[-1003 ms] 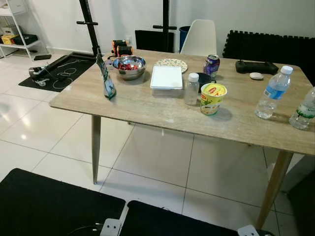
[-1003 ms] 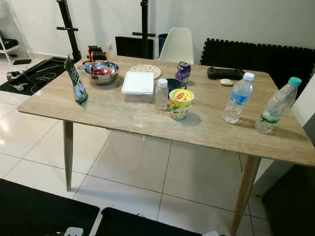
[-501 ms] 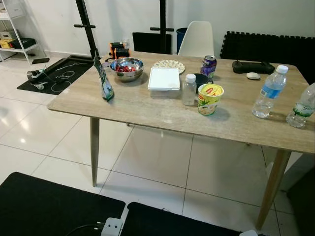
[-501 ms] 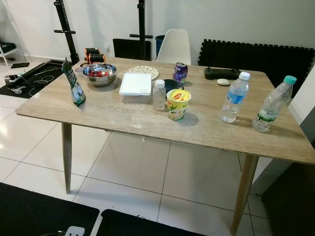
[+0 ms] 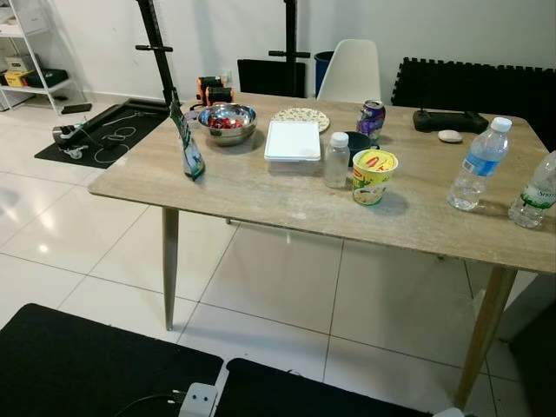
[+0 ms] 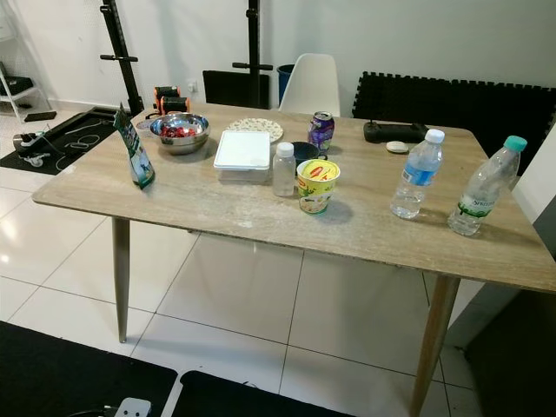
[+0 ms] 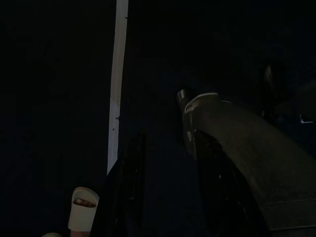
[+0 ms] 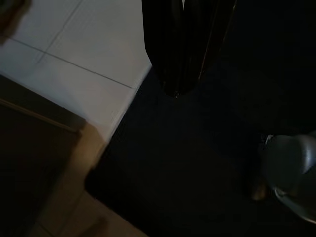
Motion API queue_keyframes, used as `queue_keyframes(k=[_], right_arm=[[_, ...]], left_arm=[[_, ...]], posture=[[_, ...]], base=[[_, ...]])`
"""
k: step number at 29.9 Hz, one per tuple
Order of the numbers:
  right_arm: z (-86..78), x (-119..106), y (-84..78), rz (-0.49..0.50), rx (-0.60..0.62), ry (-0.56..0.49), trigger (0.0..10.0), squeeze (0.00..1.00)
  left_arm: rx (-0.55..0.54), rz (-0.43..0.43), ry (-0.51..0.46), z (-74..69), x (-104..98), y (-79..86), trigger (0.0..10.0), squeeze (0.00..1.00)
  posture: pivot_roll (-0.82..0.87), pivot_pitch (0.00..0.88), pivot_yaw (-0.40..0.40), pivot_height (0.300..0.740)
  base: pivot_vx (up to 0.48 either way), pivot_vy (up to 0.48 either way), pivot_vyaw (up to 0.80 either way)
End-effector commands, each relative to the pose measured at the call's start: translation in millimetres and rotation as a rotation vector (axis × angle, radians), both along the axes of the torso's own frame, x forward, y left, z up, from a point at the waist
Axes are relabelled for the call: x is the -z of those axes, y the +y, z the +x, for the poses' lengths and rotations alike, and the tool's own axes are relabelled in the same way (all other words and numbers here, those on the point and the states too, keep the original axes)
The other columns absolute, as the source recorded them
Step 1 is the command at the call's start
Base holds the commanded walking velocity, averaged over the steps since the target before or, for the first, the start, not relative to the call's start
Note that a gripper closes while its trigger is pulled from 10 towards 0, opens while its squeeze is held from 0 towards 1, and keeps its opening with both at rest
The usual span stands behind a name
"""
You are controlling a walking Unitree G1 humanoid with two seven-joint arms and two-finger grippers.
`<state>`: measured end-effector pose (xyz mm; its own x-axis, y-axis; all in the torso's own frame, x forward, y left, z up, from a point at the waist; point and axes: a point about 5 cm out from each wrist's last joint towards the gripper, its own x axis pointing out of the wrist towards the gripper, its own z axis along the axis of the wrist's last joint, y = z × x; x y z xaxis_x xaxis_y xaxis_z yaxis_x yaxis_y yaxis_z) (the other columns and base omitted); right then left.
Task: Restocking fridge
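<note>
Head views: framing shifted slightly against 0.5 s ago; items unmoved on the wood-grain table (image 5: pixel 261 195). Yellow noodle cup (image 5: pixel 373 175) mid-table beside a small white-capped bottle (image 5: pixel 336 159); flat white box (image 5: pixel 293 139) behind; steel bowl (image 5: pixel 227 121) near far left corner. Left wrist: left gripper (image 7: pixel 165 163), dark, state indeterminate. Right wrist: right gripper (image 8: pixel 183 89) fingers pressed together above black mat (image 8: pixel 187 168).
</note>
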<state>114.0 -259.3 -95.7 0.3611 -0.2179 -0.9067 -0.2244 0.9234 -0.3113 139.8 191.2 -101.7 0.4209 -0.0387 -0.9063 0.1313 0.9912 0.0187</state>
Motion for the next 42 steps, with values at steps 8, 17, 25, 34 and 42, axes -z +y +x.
queue_keyframes(k=[8, 17, 25, 34, 42], right_arm=[[0.2, -3.1, -10.0, -0.027, 0.126, -0.038, 10.0, 0.00], [-3.3, -4.0, -16.1, -0.067, 0.214, -0.050, 10.0, 0.00], [5.1, -12.7, -30.0, -0.060, 0.366, -0.182, 10.0, 0.00], [28.3, -13.5, -9.6, -0.097, 0.052, -0.161, 10.0, 0.00], [12.7, -8.6, -11.4, -0.106, 0.112, -0.137, 10.0, 0.00]], left_arm=[[0.003, 0.012, 0.004, 0.7, -0.6, 3.6, 10.0, 0.00], [-0.053, 0.008, -0.008, 3.7, -2.4, 8.9, 10.0, 0.00], [-0.268, -0.036, -0.006, -3.9, -1.7, 22.2, 10.0, 0.00], [-0.087, -0.017, -0.004, 0.3, -1.2, 8.4, 10.0, 0.00], [0.023, 0.044, 0.044, -9.7, 1.9, 11.2, 10.0, 0.00]], posture=[[-0.04, 0.000, 0.010, 0.740], [-0.04, 0.000, 0.021, 0.740], [-0.06, 0.000, 0.002, 0.740], [-0.06, 0.000, -0.007, 0.740], [-0.07, 0.000, -0.004, 0.740]], base=[[0.000, 0.000, 0.00], [0.000, 0.000, 0.00], [0.000, 0.000, 0.00], [0.000, 0.000, 0.00], [0.000, 0.000, 0.00]])
